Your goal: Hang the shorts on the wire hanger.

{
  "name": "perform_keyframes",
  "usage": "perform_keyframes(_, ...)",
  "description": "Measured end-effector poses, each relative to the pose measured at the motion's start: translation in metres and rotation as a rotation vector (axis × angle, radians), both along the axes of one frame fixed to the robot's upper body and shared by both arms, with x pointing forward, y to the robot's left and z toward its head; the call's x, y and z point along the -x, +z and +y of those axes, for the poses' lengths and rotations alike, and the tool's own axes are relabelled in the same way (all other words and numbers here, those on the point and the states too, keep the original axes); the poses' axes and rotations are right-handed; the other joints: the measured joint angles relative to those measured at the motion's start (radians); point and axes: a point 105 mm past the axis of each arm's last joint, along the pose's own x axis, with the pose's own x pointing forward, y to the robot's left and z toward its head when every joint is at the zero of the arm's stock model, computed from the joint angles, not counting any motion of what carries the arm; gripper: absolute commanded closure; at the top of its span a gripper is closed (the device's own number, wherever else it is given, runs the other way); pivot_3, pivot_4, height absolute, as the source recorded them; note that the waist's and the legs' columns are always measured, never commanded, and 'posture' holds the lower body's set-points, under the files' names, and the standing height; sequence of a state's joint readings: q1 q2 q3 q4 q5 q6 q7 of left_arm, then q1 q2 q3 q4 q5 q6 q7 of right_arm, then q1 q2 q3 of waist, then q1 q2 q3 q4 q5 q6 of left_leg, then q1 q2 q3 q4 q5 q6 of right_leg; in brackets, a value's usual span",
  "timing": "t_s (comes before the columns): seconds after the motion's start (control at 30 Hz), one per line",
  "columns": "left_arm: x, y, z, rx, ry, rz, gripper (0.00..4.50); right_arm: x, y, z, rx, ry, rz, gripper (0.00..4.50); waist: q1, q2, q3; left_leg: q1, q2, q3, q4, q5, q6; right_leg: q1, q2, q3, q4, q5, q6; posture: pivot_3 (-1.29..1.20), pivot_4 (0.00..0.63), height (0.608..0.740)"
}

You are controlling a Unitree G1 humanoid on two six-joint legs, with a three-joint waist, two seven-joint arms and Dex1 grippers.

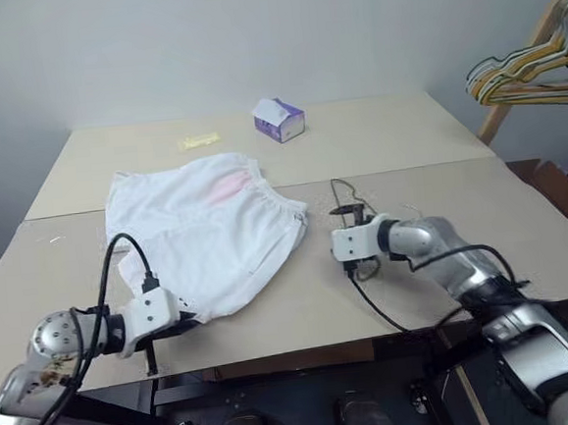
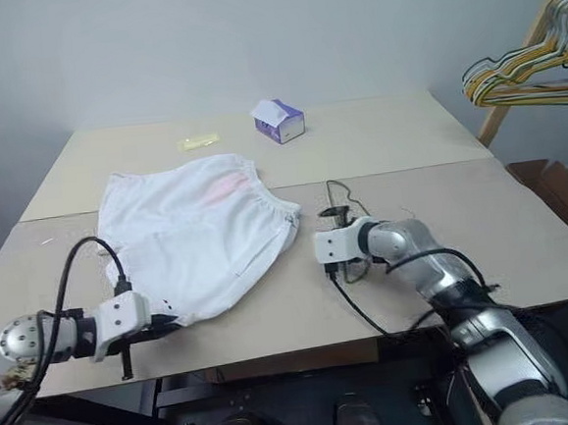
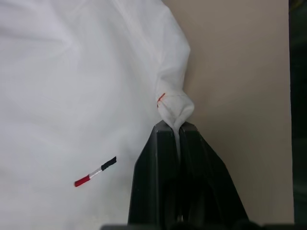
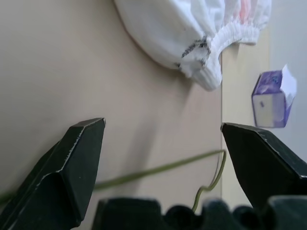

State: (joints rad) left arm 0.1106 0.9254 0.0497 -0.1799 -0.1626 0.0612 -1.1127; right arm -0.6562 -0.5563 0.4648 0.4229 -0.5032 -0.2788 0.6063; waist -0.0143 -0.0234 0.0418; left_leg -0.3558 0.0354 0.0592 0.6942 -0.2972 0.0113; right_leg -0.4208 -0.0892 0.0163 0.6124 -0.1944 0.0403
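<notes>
Shorts [image 1: 207, 228] spread flat, centre-left of the left eye view, on the tan table [image 1: 407, 144]; gathered waistband toward the frame's right, faint pink patch near the upper middle. Left gripper [image 3: 176, 128] at lower left of that view, fingers pressed together on a bunched corner of the hem. Small red, white and black mark [image 3: 95, 171] seen on the cloth just beside the pinch. Right gripper [image 4: 163, 132] right of centre, just right of the waistband, fingers spread wide and holding nothing. Wire hanger [image 4: 158, 170] lay on the table between and beyond those fingers, its hook end curling near the right finger. Purple tissue box [image 1: 280, 119] stood at upper centre. Bunched coloured hangers [image 1: 529, 70] hung at upper right.
</notes>
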Motion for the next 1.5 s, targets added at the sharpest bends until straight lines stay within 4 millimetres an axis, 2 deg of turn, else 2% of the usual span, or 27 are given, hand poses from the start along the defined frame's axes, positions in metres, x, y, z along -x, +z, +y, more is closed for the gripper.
perform_keyframes(0.17, 0.012, 0.003, 0.002, 0.001, -0.017, 0.011, 4.46, -0.017, -0.003, 0.024, 0.02, 0.07, -0.097, 0.0, 0.0, 0.0, 0.0, 0.0, 0.0, 0.0, -0.001, 0.0, 0.0, 0.0, 0.0, 0.0, 0.0, 0.0, 0.0, 0.13, 0.0, 0.74)
perform_keyframes(0.37, 0.018, 0.009, 0.002, -0.007, -0.036, 0.006, 4.46, -0.026, -0.007, 0.045, 0.041, 0.137, -0.184, 0.0, 0.004, 0.0, 0.0, 0.0, 0.0, 0.0, -0.001, 0.0, -0.001, -0.001, 0.0, 0.0, 0.001, 0.0, 0.0, 0.16, 0.0, 0.74)
perform_keyframes(0.47, 0.019, 0.01, 0.004, -0.009, -0.025, -0.001, 4.5, -0.029, -0.01, 0.046, 0.071, 0.155, -0.205, 0.92, 0.004, 0.001, 0.0, 0.001, 0.0, 0.0, -0.001, 0.001, -0.001, -0.001, 0.0, 0.0, 0.002, 0.0, -0.001, 0.16, 0.0, 0.74)
perform_keyframes(0.8, 0.019, 0.011, 0.009, -0.018, -0.002, 0.001, 4.5, -0.033, -0.02, 0.04, 0.119, 0.158, -0.226, 4.48, 0.002, 0.001, 0.0, 0.001, 0.0, -0.001, -0.002, 0.001, -0.002, -0.001, 0.0, 0.0, 0.003, 0.0, -0.001, 0.16, 0.0, 0.74)
perform_keyframes(0.97, 0.017, 0.012, 0.01, -0.027, 0.001, -0.003, 4.5, -0.035, -0.013, 0.043, 0.118, 0.175, -0.254, 4.48, 0.001, 0.001, 0.0, 0.001, 0.0, -0.001, -0.002, 0.001, -0.002, -0.001, 0.0, 0.0, 0.003, 0.0, -0.001, 0.16, 0.0, 0.74)
perform_keyframes(1.13, 0.015, 0.013, 0.011, -0.044, 0.007, -0.015, 4.5, -0.033, -0.017, 0.042, 0.138, 0.186, -0.247, 4.48, 0.001, 0.001, 0.0, 0.001, 0.0, -0.001, -0.002, 0.001, -0.002, -0.001, 0.0, 0.0, 0.003, 0.0, -0.001, 0.15, 0.0, 0.74)
perform_keyframes(1.23, 0.015, 0.013, 0.011, -0.045, 0.007, -0.016, 4.5, -0.032, -0.018, 0.04, 0.161, 0.197, -0.236, 3.87, 0.001, 0.001, 0.0, 0.001, 0.0, -0.001, -0.002, 0.001, -0.002, -0.001, 0.0, 0.0, 0.003, 0.0, -0.001, 0.15, 0.0, 0.74)
perform_keyframes(1.5, 0.012, 0.016, 0.012, -0.051, 0.006, -0.029, 4.5, -0.027, -0.017, 0.027, 0.225, 0.265, -0.22, 1.06, 0.002, 0.001, 0.001, 0.001, 0.0, -0.001, -0.002, 0.001, -0.002, -0.001, 0.0, 0.0, 0.003, 0.0, -0.001, 0.15, 0.0, 0.74)
